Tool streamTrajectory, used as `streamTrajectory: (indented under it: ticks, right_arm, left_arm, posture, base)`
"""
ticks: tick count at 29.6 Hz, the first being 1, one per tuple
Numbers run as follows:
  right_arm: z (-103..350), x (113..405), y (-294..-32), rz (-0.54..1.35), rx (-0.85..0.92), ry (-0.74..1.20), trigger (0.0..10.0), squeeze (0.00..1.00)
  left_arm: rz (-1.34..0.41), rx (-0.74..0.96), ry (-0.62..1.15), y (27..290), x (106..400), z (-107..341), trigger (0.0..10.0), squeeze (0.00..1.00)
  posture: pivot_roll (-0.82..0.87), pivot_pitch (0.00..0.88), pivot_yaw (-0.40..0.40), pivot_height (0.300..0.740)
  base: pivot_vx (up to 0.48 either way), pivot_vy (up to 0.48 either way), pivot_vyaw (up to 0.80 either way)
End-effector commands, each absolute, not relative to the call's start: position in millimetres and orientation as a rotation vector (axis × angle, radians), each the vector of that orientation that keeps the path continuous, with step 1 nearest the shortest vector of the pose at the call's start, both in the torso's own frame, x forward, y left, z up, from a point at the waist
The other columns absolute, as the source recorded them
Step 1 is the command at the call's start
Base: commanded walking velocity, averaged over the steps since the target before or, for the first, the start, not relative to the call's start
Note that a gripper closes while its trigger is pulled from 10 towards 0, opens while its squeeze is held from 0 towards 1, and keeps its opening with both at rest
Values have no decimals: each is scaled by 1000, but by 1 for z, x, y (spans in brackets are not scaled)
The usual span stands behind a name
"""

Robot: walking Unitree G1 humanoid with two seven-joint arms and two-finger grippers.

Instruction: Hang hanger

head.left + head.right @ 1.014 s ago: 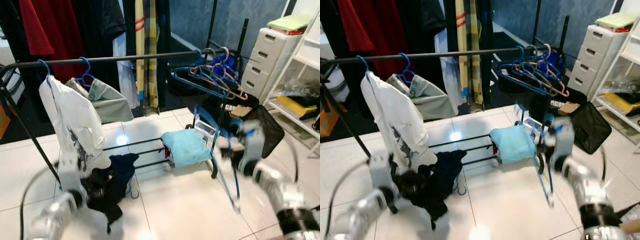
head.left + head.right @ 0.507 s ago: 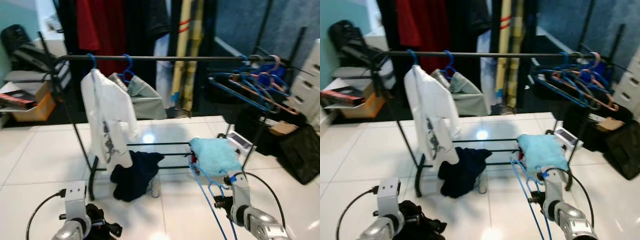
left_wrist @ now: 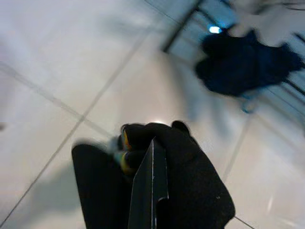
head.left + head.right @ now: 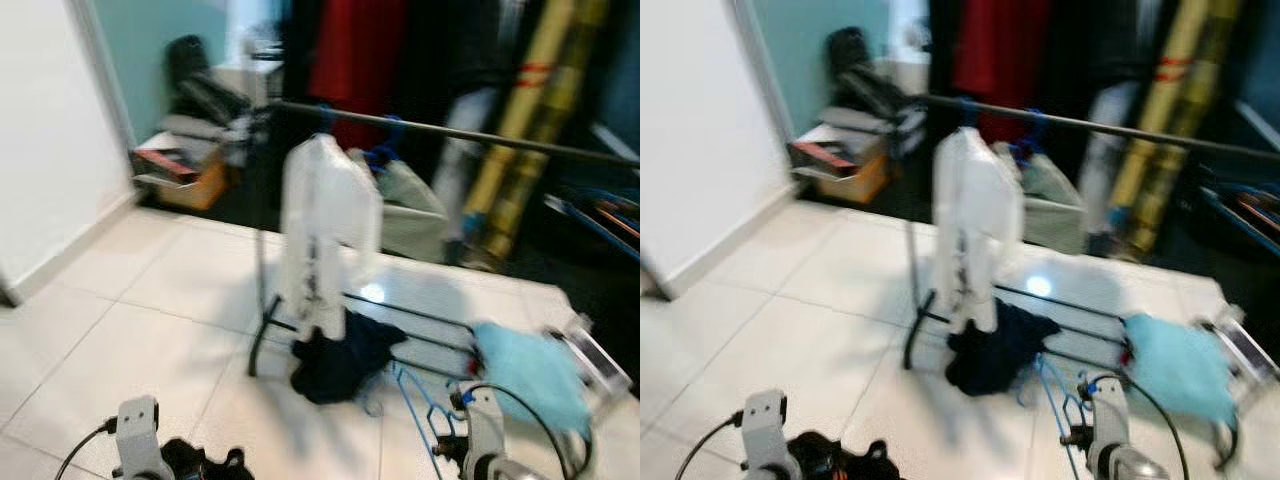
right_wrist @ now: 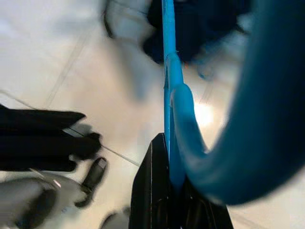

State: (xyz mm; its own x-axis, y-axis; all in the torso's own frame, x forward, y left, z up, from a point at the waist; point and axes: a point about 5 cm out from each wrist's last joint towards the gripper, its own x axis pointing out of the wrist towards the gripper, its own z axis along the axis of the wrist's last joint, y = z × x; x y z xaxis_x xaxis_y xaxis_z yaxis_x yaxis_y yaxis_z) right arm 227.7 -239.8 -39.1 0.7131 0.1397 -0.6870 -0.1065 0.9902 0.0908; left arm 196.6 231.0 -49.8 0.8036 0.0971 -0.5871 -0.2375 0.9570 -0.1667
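The blue hanger runs down between the black fingers of my right gripper, which is shut on it low at the right; the hanger hangs over the tiles beside that wrist. My left gripper is shut on a black garment, held low at the bottom left. The black clothes rail crosses the upper right, with a white shirt and a grey garment hung on blue hangers. All is blurred.
A dark garment lies on the rack's low bars, and a light blue cloth rests on them at right. Boxes and a dark bag sit by the teal wall. White wall at left; open tiles ahead.
The whole picture has swung: the camera turned left, so the rack sits further right and a white wall has come in. Both grippers keep their hold.
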Motion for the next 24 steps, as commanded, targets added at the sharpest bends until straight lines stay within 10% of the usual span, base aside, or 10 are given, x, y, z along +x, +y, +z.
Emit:
streamTrajectory:
  ticks: [1,24]
  right_arm:
    - [-45,218,-244,124,28,790,10000,0]
    - [-35,220,-262,114,53,700,10000,0]
  left_arm:
    - [176,-251,593,230,200,-49,10000,0]
    - [137,-263,470,216,212,-38,10000,0]
  posture:
    - [106,0,-67,740]
    - [47,0,-58,740]
  base:
    - [0,0,800]
    - [0,0,800]
